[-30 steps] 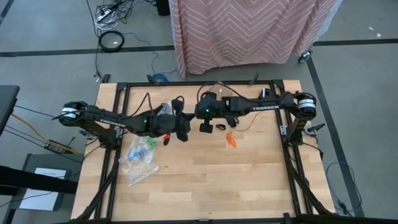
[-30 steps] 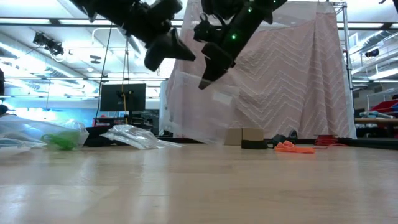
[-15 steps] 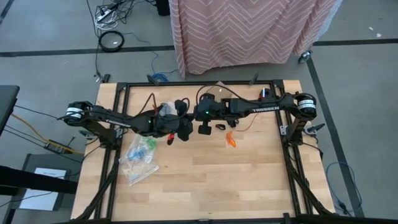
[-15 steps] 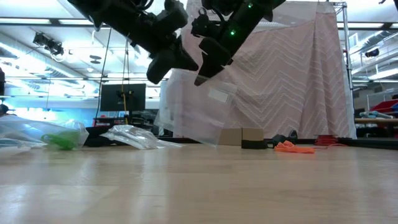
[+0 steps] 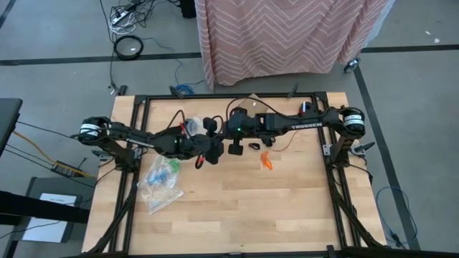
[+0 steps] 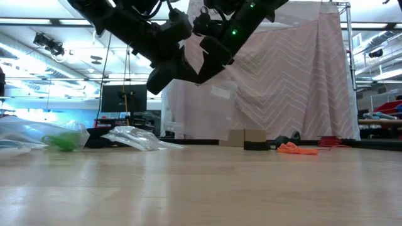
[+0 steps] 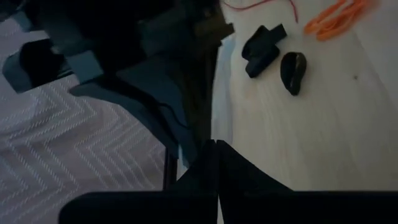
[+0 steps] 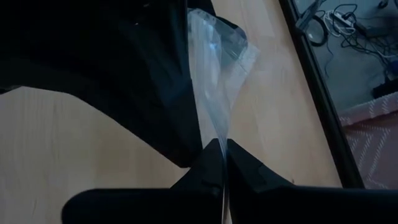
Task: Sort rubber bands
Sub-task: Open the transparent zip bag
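I hold both arms up over the middle of the bench (image 5: 237, 208), a little above centre in the high view, with the two tools close together. My right tool (image 5: 234, 148) is clenched on the edge of a clear plastic zip bag (image 8: 214, 74); in the right wrist view the film runs straight out from between my closed fingertips, and in the low view the bag (image 6: 210, 103) hangs in the air well clear of the wood. My left tool (image 5: 203, 157) is clenched too, just beside the right one. The left wrist view shows its fingertips pressed together, but I cannot tell whether they pinch the same bag or nothing at all.

As for the rubber bands, the sorting looks partly done. At the left of the high view lie more clear bags (image 5: 161, 185) in a loose heap, with blue and green showing through them, so I judge those colours already bagged. Right of centre, just past my right tool, a small bunch of orange rubber bands (image 5: 266, 161) still lies loose on the wood, and near it sits a small dark clump that I take for the black rubber bands (image 5: 253, 146); the left wrist view shows both, the black ones (image 7: 292, 71) in two little lumps and the orange ones (image 7: 336, 15) beside them. A thin orange wire loops past them.

So what is left, as I judge it, is to get the raised bag open and put the orange and black bands away, each colour apart.
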